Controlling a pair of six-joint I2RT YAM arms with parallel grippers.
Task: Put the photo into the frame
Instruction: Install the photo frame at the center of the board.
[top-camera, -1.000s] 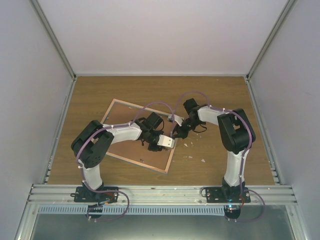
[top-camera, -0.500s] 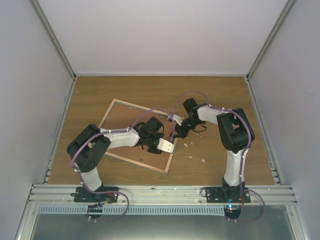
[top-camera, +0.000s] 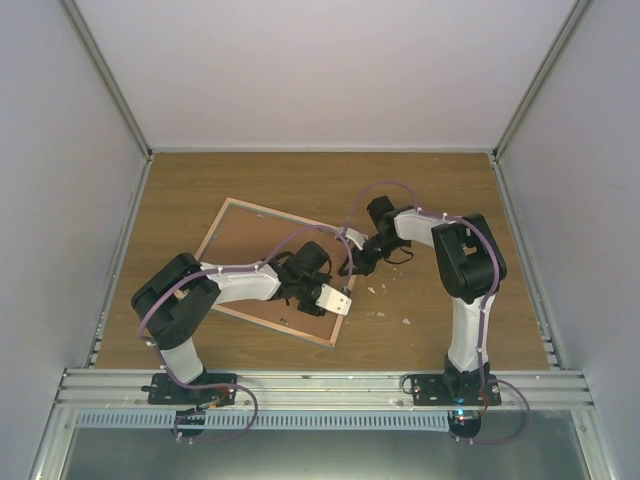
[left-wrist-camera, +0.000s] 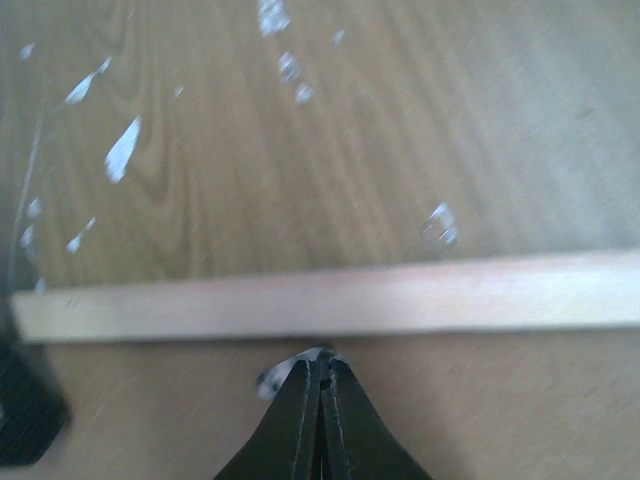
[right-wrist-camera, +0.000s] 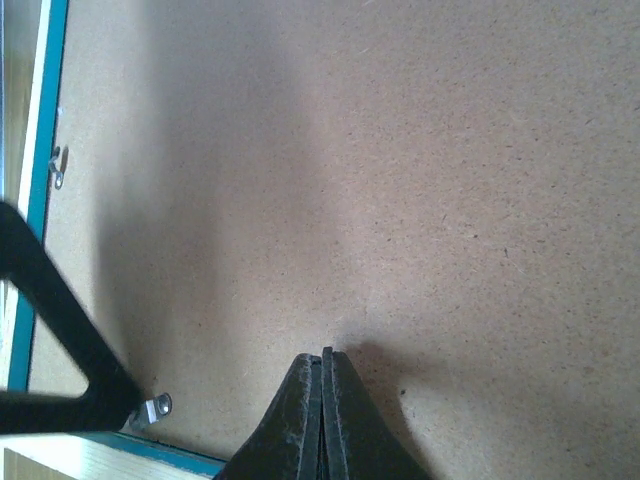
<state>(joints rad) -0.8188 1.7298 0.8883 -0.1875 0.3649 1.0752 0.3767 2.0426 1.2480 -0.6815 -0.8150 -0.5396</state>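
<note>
- Overhead: the frame lies back-up on the table. Over the last second your left gripper has slid a little toward the frame's near-right rail and stayed at about the same height. The right gripper has hardly moved at the far-right corner.
- Left wrist: claw pinched shut, nothing held. Its tips sit at a small shiny tab just inside the wood rail. Judgement: you are working the retaining tabs.
- Right wrist: claw shut and empty, tips on the backing board. A turn clip sits by the teal edge.
- Photo: not visible in any view, so you cannot tell whether it lies under the board.
</note>
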